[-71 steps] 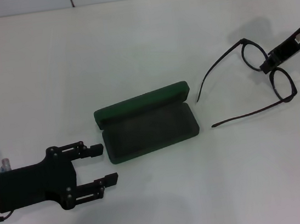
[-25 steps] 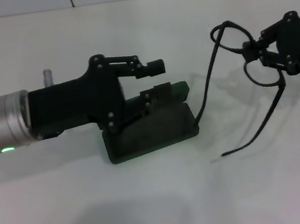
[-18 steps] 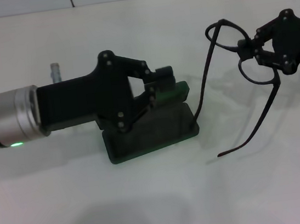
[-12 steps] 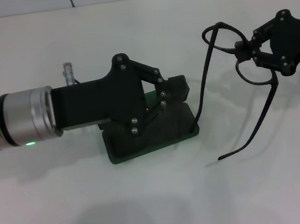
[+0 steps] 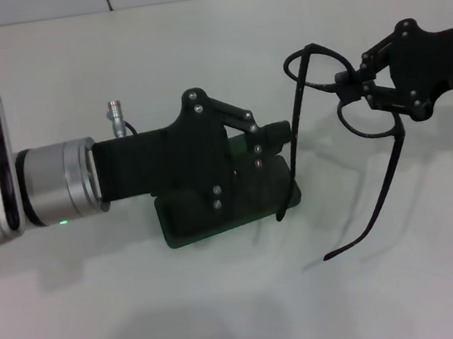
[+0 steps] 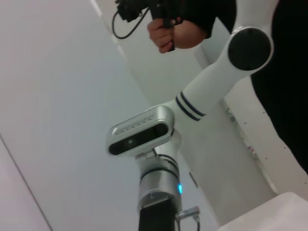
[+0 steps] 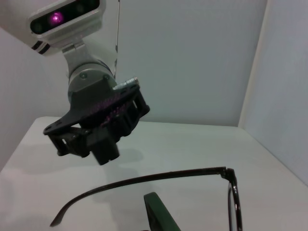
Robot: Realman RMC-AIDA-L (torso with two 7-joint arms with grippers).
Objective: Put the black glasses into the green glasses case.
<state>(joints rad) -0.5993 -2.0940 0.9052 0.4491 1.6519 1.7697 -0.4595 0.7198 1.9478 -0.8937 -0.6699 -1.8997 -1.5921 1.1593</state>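
A white tabletop point(image 5: 196, 65) fills the head view, and the biggest thing on it is the left arm, which reaches in from the left with its silver wrist and black gripper body lying over the green glasses case point(image 5: 185, 223). The left gripper point(image 5: 275, 135) sits above the far right corner of that case, its fingers point(image 5: 275, 132) drawn close together in the air, well above the upright lid. In the right wrist view the same gripper point(image 7: 100, 147) hangs above the tabletop with its fingers pointing sideways, and a green edge of the case point(image 7: 156, 212) shows just below it. The case lies open in the middle of the tabletop, its near left part and dark lining visible beneath the arm. The right arm comes in from the far right, and the right gripper point(image 5: 351, 86) has its fingers closed on the bridge of the black glasses point(image 5: 328, 81), holding them in the air to the right of the case. The lenses hang beside the gripper while both temple arms trail down and toward the near side; the tip of one temple reaches the right end of the case, and the other ends over bare tabletop nearer the viewer. In the left wrist view the robot's white arm, a wall and a person in black holding a dark device show.
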